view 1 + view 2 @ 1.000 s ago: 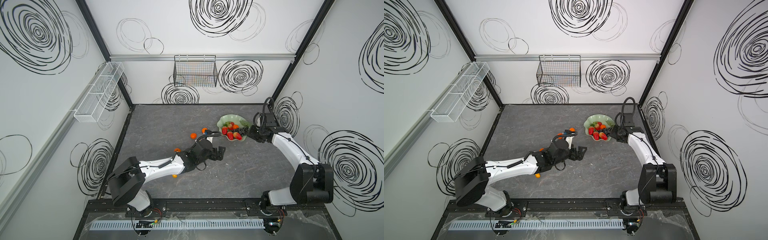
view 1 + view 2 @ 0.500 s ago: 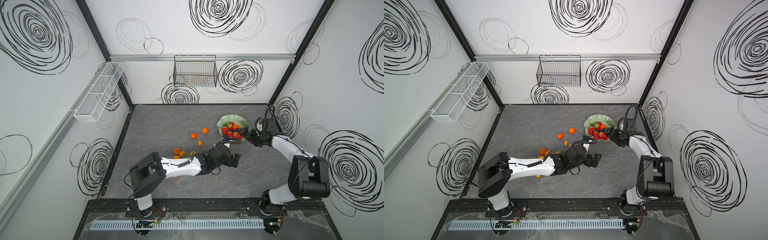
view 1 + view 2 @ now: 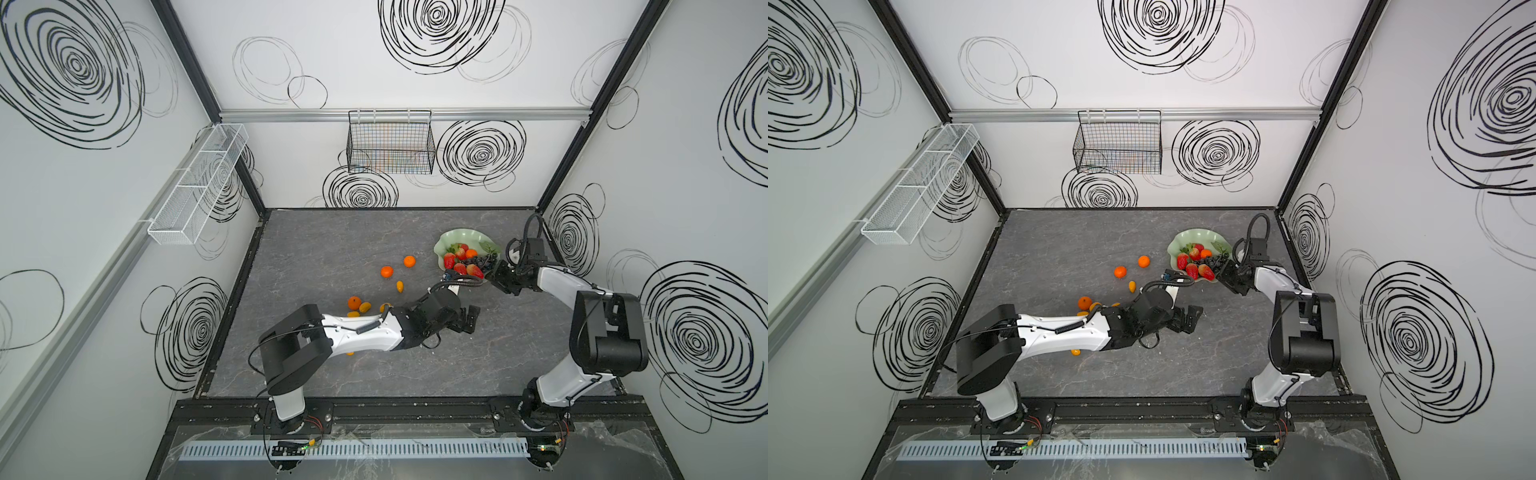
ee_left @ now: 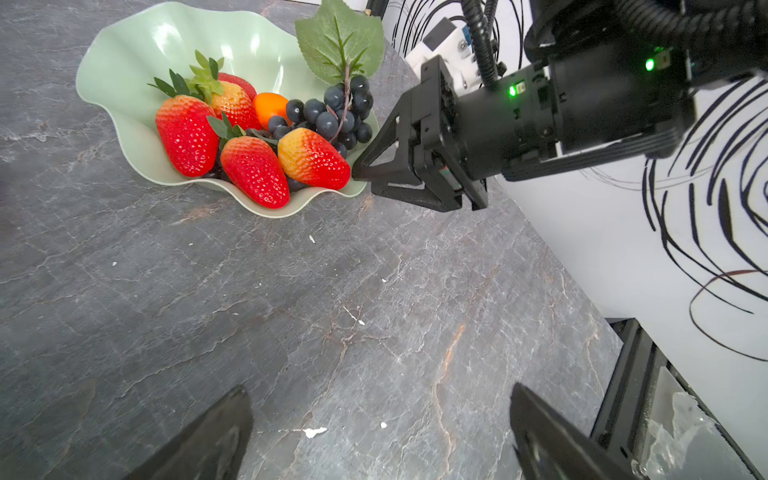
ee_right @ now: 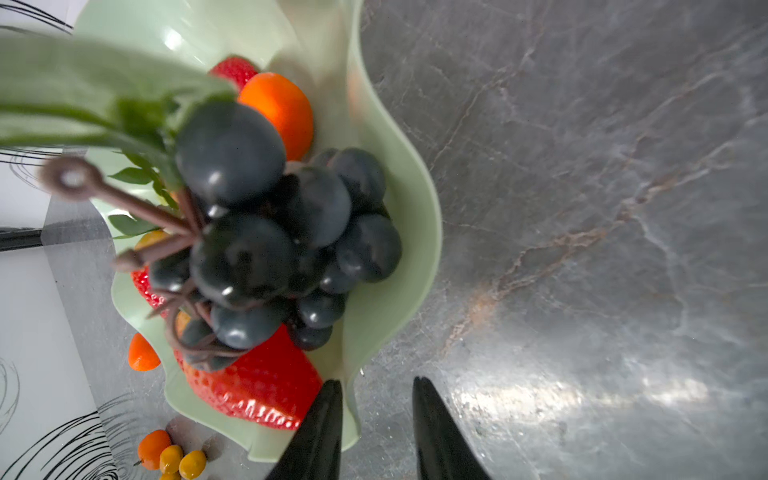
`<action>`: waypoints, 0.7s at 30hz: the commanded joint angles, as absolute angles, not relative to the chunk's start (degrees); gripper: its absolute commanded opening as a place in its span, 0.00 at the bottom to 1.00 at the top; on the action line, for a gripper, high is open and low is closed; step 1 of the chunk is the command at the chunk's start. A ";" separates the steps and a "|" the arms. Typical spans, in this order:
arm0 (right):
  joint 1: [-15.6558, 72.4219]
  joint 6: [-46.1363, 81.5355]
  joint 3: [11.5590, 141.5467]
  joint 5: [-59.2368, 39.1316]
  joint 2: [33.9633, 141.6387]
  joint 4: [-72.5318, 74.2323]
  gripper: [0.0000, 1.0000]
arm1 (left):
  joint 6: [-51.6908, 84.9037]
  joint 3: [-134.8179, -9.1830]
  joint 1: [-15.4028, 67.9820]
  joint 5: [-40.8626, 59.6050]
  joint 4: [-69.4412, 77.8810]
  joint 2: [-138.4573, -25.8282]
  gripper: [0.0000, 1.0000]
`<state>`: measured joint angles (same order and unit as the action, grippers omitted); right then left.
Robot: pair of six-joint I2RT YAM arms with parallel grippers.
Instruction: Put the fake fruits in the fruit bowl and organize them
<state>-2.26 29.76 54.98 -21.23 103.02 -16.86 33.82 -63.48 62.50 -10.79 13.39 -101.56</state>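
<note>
Fruit bowl (image 3: 453, 239), pale mint green with a wavy rim, stands on the grey marbled surface (image 3: 332, 237). Inside it lie several red strawberries (image 4: 187, 133), one tangerine (image 4: 270, 106) behind them, and a dark grape bunch (image 4: 332, 112) whose green leaf (image 4: 340, 41) juts over the rim on the side nearest the right arm. The right gripper (image 4: 357, 172) is at the bowl's rim, beside the outermost strawberry. In the right wrist view its fingers (image 5: 320, 428) stand narrowly apart with the rim between them, close against one finger and with a strip of bare surface before the other, so they are not clamped on it. The left gripper (image 3: 467, 320) hangs over bare surface just in front of the bowl, its fingers (image 4: 216, 436) spread wide and holding nothing. Outside the bowl, to its left in both top views, two tangerines (image 3: 409, 261) lie near it. A kumquat (image 3: 400, 286) lies a little farther off. A third tangerine (image 3: 354, 302) lies with several kumquats (image 3: 365, 307) well apart from the bowl, partly hidden by the left arm (image 3: 365, 336).
</note>
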 commanded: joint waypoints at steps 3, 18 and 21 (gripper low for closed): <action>-2.44 29.53 57.18 -22.09 104.37 -14.41 0.27 | 33.35 -64.34 61.79 -11.63 14.68 -101.25 0.99; -1.78 29.13 54.93 -22.62 102.41 -13.54 0.15 | 33.77 -62.20 61.22 -11.65 14.44 -99.61 0.99; -1.09 28.74 54.39 -22.52 101.67 -13.80 0.14 | 34.01 -61.15 61.00 -11.78 14.49 -98.56 0.99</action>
